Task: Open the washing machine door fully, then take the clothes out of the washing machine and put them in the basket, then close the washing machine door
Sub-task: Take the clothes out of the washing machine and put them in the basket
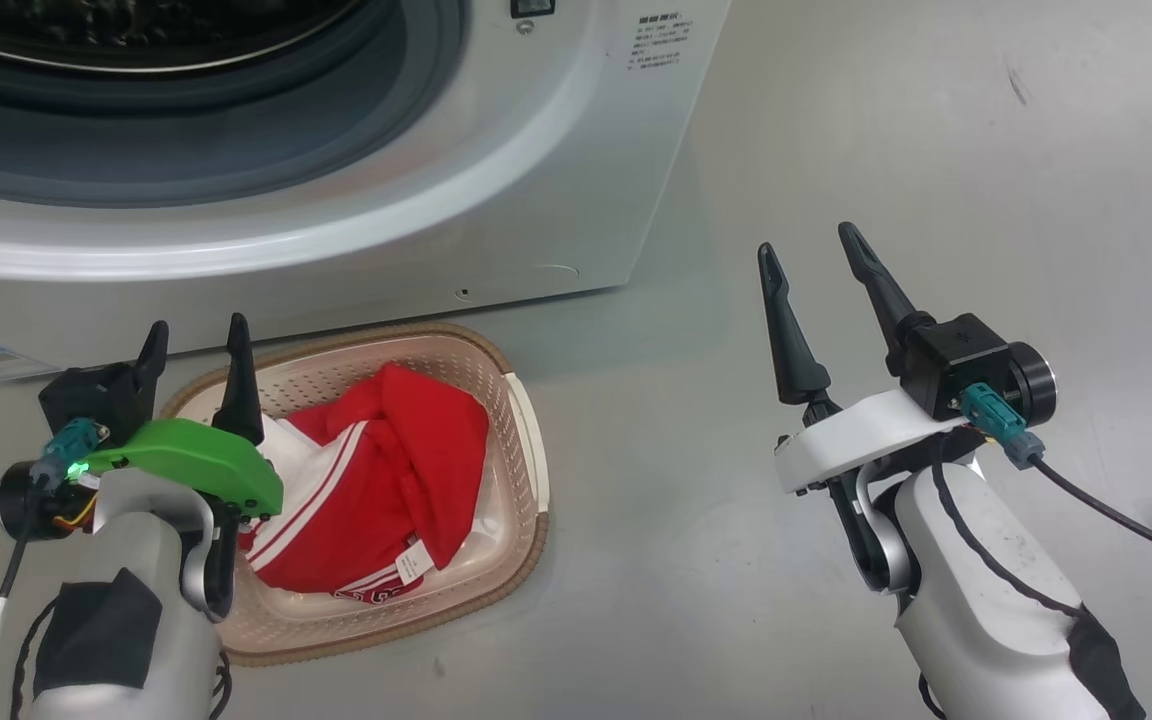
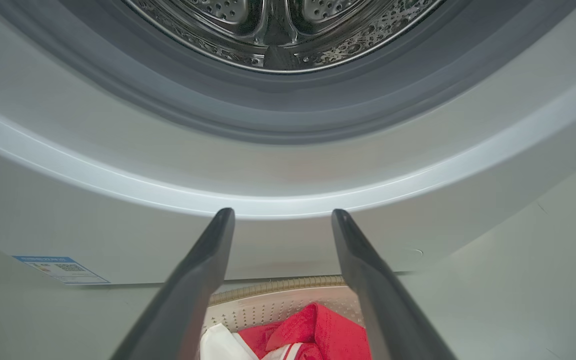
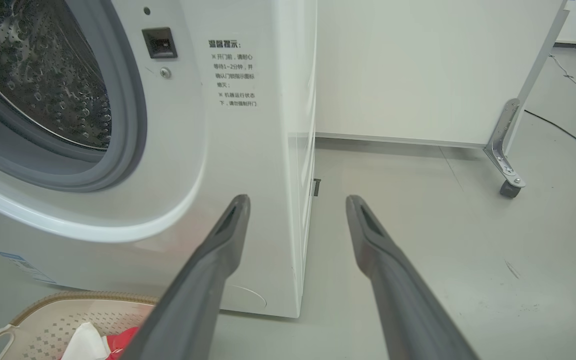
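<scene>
Grey floor [image 1: 886,150]: smooth, a few scuffs. Washing machine [image 1: 556,190] stands on it, port open onto the steel drum [image 2: 278,30]. Basket [image 1: 406,335] sits on the floor right in front of the machine, with red, white-striped clothes [image 1: 386,460] heaped inside. Left gripper [image 1: 197,322] is over the basket's left edge, fingers spread, nothing between them. Right gripper [image 1: 807,240] is over bare floor well right of the basket, also spread and empty. Behind: a white panel [image 3: 418,65] on a caster [image 3: 510,189], and a cable [image 3: 568,132] on the floor.

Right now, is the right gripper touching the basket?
Apart. Head view: right gripper hangs over bare floor, well right of the basket.
</scene>
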